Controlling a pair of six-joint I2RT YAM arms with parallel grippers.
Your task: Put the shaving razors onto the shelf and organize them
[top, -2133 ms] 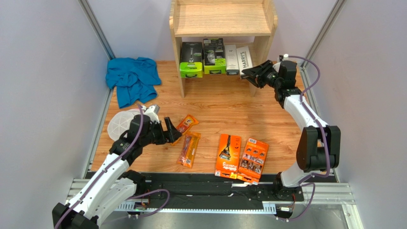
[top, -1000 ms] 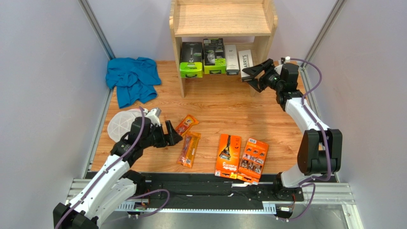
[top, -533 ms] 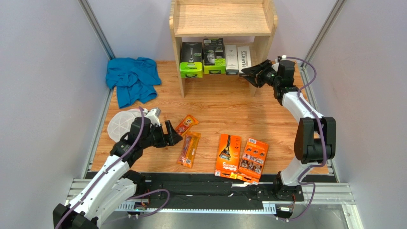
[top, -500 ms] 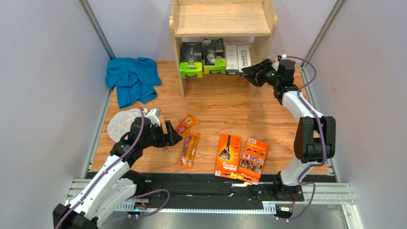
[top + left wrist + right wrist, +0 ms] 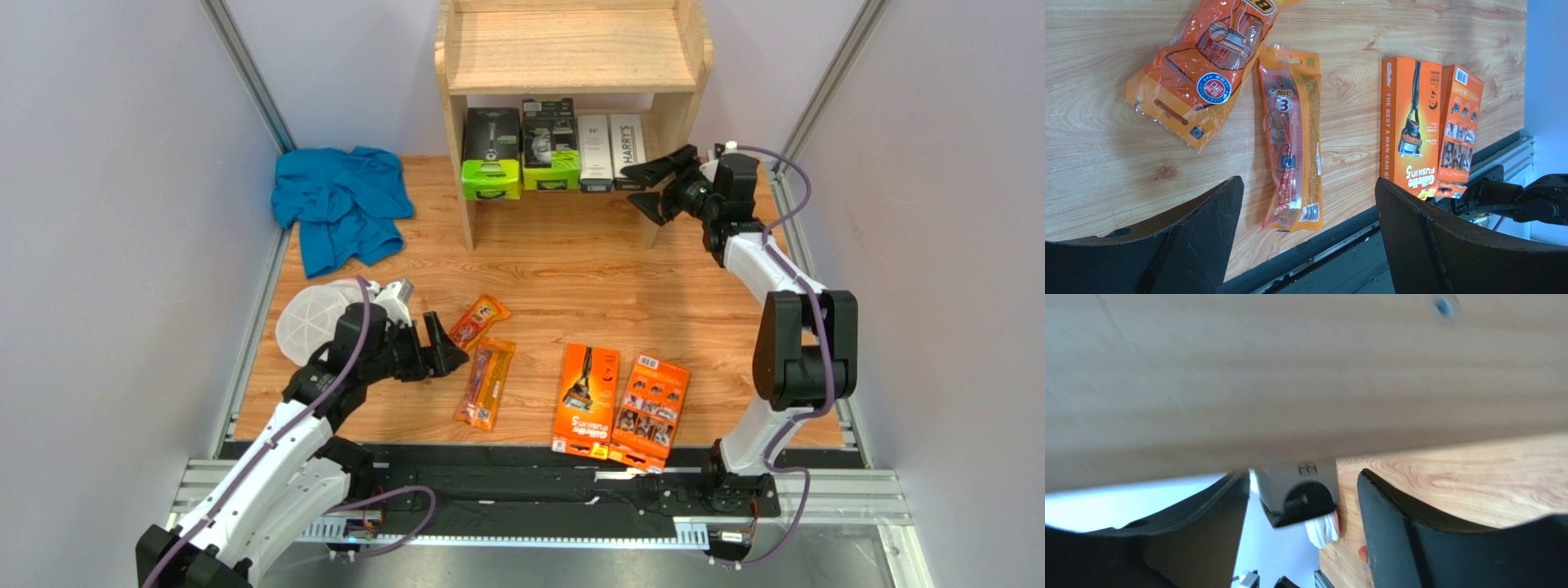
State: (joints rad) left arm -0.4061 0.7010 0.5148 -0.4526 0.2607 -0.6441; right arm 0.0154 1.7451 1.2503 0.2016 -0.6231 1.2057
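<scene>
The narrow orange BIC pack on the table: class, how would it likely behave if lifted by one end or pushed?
The BIC pack looks like thin crinkled film, so it would probably sag when lifted by one end. Its glossy surface may slip between jaws. Lying flat, it should slide rather than roll or tip.

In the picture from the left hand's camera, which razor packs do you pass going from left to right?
Crinkly orange bag → BIC 3 pack → Gillette box → second orange box.
</scene>
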